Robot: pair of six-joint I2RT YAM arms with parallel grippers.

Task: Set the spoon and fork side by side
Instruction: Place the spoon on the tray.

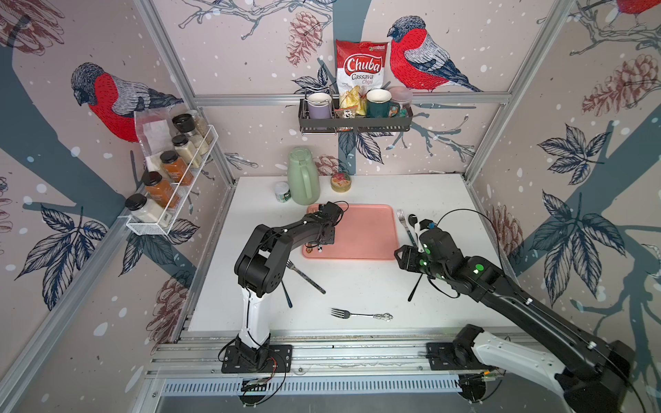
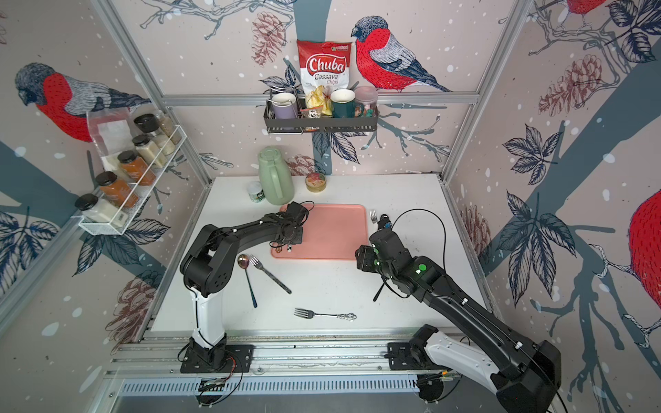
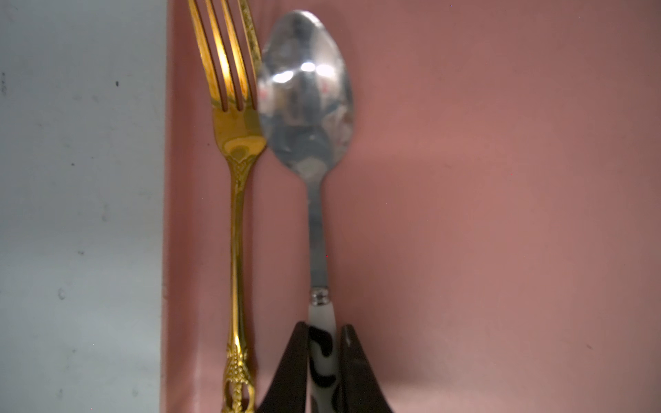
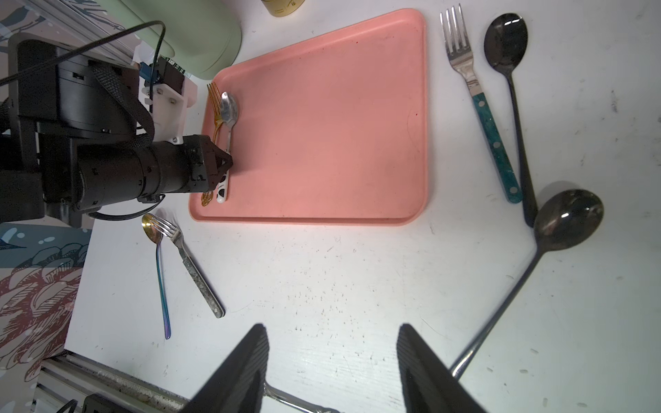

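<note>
1. Left fingers (image 3: 289,368): pinching the black-and-white patterned handle of the spoon (image 3: 305,93), one finger on each side. The bowl lies straight ahead of the fingertips.
2. Gold fork (image 3: 236,200): just beside the left fingers, parallel to the spoon, tines pointing the same way as the bowl. Its head touches the bowl's edge.
3. Pink tray (image 4: 322,125): holds the gold fork and the spoon, both along the tray edge beneath the left fingers.
4. Right fingers (image 4: 243,368): spread, nothing between them, above the bench (image 4: 357,286). The pink tray lies ahead of them, apart.
5. Teal-handled fork (image 4: 495,143) and black spoon (image 4: 515,107): side by side on the bench, ahead of the right fingers, outside the tray.
6. Wall basket (image 1: 354,123): well beyond both pairs of fingers, holding two mugs and a chips bag (image 1: 360,68).
</note>
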